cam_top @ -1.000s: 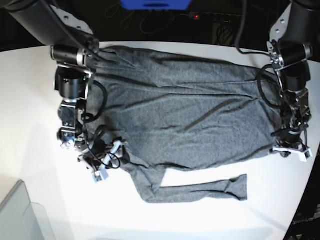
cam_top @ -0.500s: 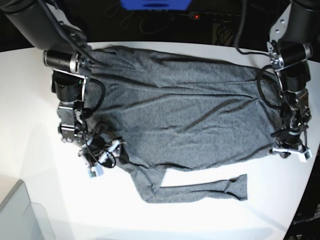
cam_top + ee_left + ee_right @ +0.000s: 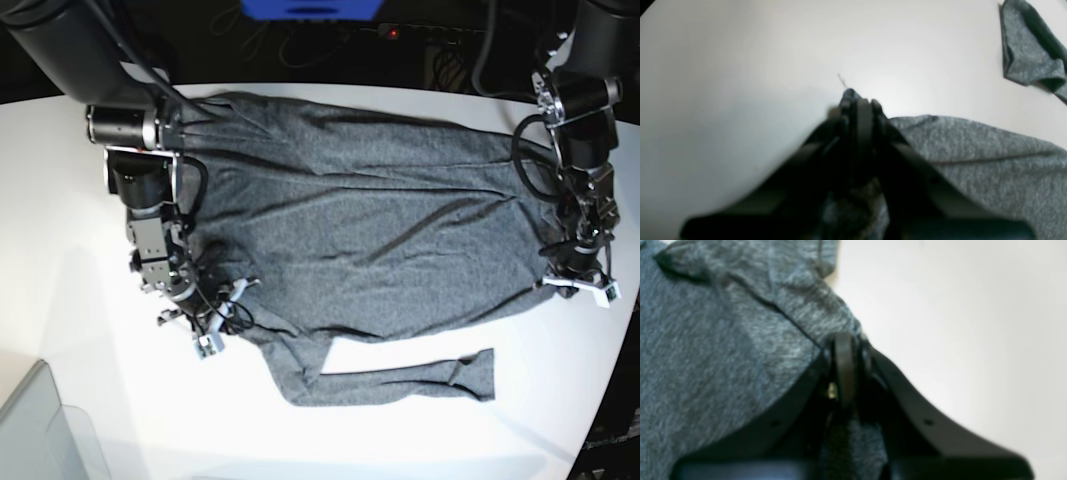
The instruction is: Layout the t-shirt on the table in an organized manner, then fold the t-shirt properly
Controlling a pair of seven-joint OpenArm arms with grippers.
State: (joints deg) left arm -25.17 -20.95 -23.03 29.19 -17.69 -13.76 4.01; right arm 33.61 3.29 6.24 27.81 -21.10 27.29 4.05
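Note:
The dark-grey t-shirt [image 3: 370, 220] lies spread across the white table [image 3: 60, 180], wrinkled, with one long sleeve [image 3: 420, 378] stretched out along the near side. My right gripper [image 3: 225, 312], on the left of the base view, is shut on the shirt's edge; the right wrist view shows its jaws [image 3: 845, 350] pinching a fold of grey cloth [image 3: 740, 340]. On the other side my left gripper [image 3: 577, 283] is shut on the shirt's corner. A tip of cloth pokes out past the shut left gripper [image 3: 857, 106].
A translucent grey bin corner [image 3: 40, 430] sits at the near left of the table. The table's curved edge [image 3: 600, 400] runs close behind the left gripper. Cables and a blue box [image 3: 310, 8] lie beyond the far edge. The sleeve end [image 3: 1030, 56] shows in the left wrist view.
My right gripper has gone from open to shut on the shirt's edge, its arm shifting slightly. The left arm has drawn back a little, still holding its corner.

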